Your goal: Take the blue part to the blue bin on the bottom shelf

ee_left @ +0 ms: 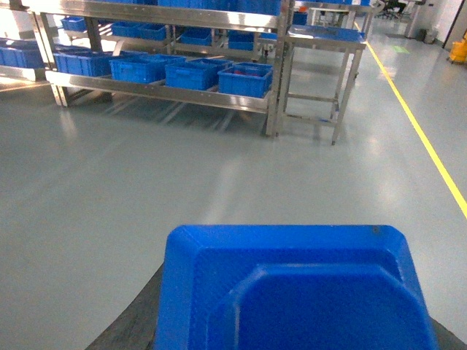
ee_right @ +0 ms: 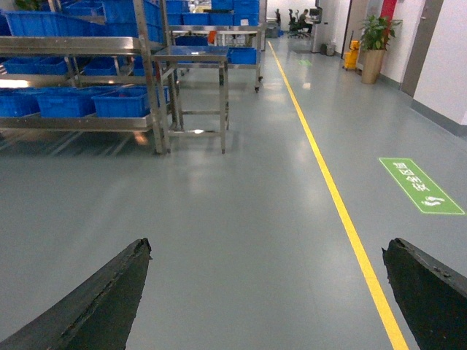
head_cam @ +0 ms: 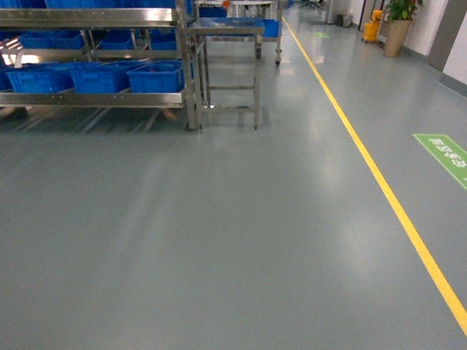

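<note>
A blue part (ee_left: 219,270), a moulded plastic piece with a raised rim, fills the bottom of the left wrist view. My left gripper (ee_left: 292,324) is shut on it, and one dark finger (ee_left: 135,321) shows at its left side. Far ahead stands the steel rack, whose bottom shelf (ee_left: 160,93) carries several blue bins (ee_left: 245,79). They also show in the head view, where the blue bins (head_cam: 155,76) sit on the bottom shelf (head_cam: 95,98) at upper left. My right gripper (ee_right: 266,248) is open over bare floor, holding nothing. Neither gripper shows in the head view.
A steel table (head_cam: 226,29) stands against the rack's right end. A yellow floor line (head_cam: 379,182) runs down the aisle on the right, with a green floor sign (head_cam: 445,157) beyond it. A potted plant (head_cam: 398,29) and a yellow bucket (head_cam: 372,29) stand far back.
</note>
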Tool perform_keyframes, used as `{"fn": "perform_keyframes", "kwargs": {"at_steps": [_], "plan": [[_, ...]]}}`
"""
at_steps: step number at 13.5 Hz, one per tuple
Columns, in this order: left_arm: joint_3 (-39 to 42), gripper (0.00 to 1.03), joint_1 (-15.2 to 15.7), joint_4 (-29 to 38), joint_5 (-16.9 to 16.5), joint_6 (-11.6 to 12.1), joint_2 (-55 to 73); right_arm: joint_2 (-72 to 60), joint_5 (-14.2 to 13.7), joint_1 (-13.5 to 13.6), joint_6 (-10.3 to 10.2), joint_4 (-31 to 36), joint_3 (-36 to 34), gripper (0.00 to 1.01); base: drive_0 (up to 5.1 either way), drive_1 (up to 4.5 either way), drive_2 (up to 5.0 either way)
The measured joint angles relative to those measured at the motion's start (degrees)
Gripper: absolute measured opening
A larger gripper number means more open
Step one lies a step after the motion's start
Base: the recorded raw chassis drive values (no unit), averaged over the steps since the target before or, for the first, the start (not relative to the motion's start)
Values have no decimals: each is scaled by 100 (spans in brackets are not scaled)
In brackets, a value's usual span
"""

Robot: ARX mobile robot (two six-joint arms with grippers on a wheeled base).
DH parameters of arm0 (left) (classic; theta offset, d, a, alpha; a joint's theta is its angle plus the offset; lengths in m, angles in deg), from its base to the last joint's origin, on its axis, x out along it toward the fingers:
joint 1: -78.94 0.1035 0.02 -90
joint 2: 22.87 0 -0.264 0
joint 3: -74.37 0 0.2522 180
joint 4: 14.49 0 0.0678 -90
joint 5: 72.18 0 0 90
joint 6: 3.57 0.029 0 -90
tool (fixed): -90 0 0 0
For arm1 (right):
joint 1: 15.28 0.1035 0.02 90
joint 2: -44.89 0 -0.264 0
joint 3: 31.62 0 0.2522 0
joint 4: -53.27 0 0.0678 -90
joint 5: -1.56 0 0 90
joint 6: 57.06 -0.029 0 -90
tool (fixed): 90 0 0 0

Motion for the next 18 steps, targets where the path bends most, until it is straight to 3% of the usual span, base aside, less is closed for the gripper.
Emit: {"fn": "perform_keyframes", "kwargs": {"at_steps": [18], "plan": [[0, 43, 0, -13, 0, 0, 7, 0, 2, 0, 0, -7, 0, 98, 0, 415, -415]]}}
